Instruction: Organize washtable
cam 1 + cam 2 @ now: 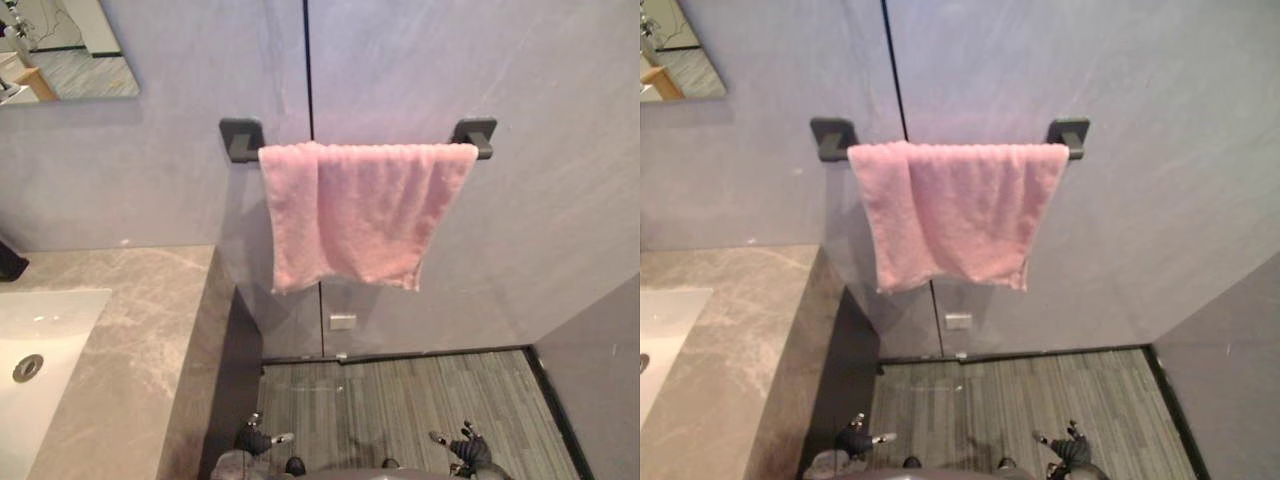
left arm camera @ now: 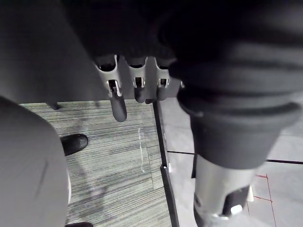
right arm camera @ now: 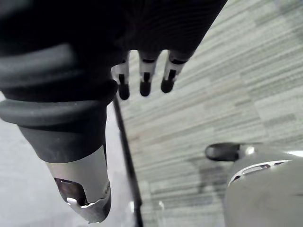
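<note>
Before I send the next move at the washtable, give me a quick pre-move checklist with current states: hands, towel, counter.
1. Left robot hand empty, fingers relaxed, hanging low over the floor: ok.
2. Right robot hand empty, fingers relaxed, also low: ok.
3. Pink towel draped over the towel bar, well off the floor: ok.
4. Towel lying flat on the bar: not ok, its left part is folded over itself.
5. Dark item at the far left edge of the countertop: cannot tell what it is.
</note>
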